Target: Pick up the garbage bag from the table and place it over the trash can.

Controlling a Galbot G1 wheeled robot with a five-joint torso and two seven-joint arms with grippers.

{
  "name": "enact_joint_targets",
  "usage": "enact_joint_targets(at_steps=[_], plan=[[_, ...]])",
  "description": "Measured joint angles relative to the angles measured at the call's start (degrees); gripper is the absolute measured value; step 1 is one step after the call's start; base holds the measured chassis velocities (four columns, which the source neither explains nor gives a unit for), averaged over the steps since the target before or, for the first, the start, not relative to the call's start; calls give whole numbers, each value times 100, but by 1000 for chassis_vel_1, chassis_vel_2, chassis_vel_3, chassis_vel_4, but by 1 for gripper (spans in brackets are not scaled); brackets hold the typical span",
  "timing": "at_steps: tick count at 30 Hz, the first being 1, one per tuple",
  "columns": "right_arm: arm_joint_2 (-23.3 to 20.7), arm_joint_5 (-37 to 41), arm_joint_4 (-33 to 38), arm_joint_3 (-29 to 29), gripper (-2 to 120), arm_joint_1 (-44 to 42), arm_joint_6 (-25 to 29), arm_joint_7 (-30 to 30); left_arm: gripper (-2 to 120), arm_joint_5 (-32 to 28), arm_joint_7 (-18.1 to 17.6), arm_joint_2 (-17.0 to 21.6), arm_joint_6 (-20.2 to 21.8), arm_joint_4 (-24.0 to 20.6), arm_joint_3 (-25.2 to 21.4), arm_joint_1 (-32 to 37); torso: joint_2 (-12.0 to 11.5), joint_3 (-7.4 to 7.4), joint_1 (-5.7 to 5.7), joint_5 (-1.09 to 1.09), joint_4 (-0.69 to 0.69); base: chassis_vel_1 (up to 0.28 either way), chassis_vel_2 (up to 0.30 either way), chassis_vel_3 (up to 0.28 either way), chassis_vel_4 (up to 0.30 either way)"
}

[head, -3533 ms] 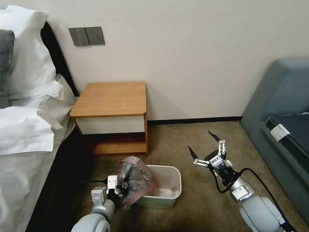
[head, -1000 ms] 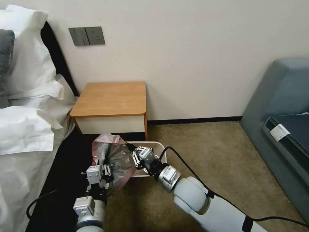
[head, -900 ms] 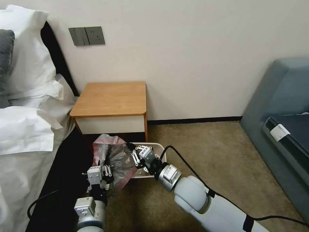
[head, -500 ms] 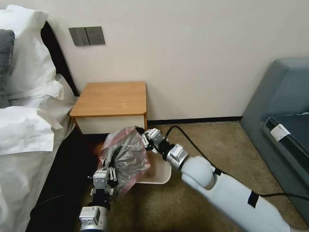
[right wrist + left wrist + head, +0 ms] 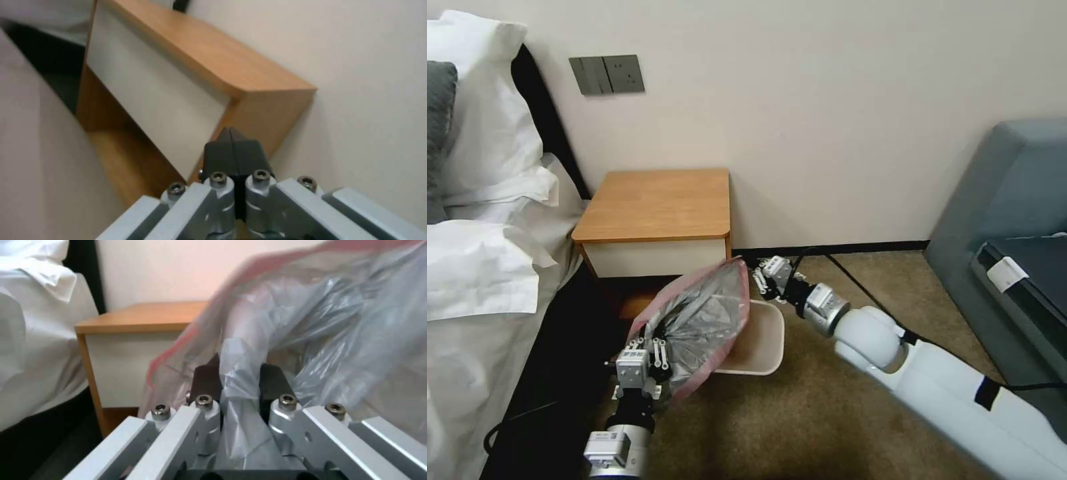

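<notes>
**Grey plastic pulled wide above the bin**

Clamped tight on a bunched fold of the garbage bag [image 5: 704,320] with the left gripper [image 5: 652,348], black pads [image 5: 205,381] on either side of the crinkled film. Closed pad to pad at the right gripper [image 5: 758,275], just beside the far corner of the pinkish rim; probably nipped on that rim, judging by the taut slant of the plastic. Stretched between the two sets of fingers, seemingly to open the mouth wide enough for the trash can [image 5: 766,333], just below the span and nearer the right fingertips. Not yet hooked over any rolled edge. Lifted off the table [image 5: 657,203], just beyond the right fingertips
</notes>
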Motion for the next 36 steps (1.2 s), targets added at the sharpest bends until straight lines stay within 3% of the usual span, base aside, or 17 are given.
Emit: enact_joint_targets(at_steps=[4,7,11,14,17,22,24,27,29,31,33,34,36], plan=[[-206,-10,52,71,3,-75,16,-106,9,-86,8,-11,7,-52,3,-21,0,0,0,0,1,0,0,0,0],[-282,-79,228,512,18,-485,105,-206,9,-159,-6,-30,66,-37,-49,-82,0,0,0,0,0,0,0,0,0],[-296,-153,444,963,26,-864,208,-286,9,-197,-23,-30,129,-9,-113,-112,0,0,0,-1,0,0,0,0,0],[-343,-167,916,1530,43,-1374,334,-347,9,-222,-58,-21,215,24,-220,-189,0,0,0,-1,0,0,0,0,0],[-326,-11,1241,1702,53,-1615,328,-244,9,-267,-102,-43,249,39,-258,-247,0,0,0,-1,0,0,0,0,0],[-32,1033,2101,1697,72,-2182,-9,365,9,-386,-137,-86,257,71,-328,-289,0,0,0,-2,0,0,0,0,0],[10,1112,2163,1687,75,-2225,-24,390,9,-386,-137,-87,256,76,-336,-287,0,0,0,-2,0,0,0,0,0],[228,1631,2481,1564,90,-2459,-186,502,9,-370,-137,-84,241,104,-363,-277,0,0,0,-1,1,0,0,0,0],[264,1667,2511,1541,92,-2500,-210,514,9,-353,-137,-85,239,106,-367,-276,0,0,0,-2,1,0,0,0,0],[332,1449,2474,1501,98,-2532,-160,478,9,-253,-137,-91,215,128,-375,-273,0,0,0,-2,-1,0,0,0,0],[413,305,2073,1444,100,-2300,295,120,9,84,-124,-95,121,203,-385,-262,0,0,0,0,-1,0,0,0,0],[413,305,2073,1444,100,-2300,295,120,9,84,-124,-95,121,203,-385,-262,0,0,0,0,-1,0,0,0,0],[364,-481,1804,1233,100,-1925,542,-82,9,265,-90,-90,110,215,-383,-261,0,0,0,0,1,0,0,0,0]])
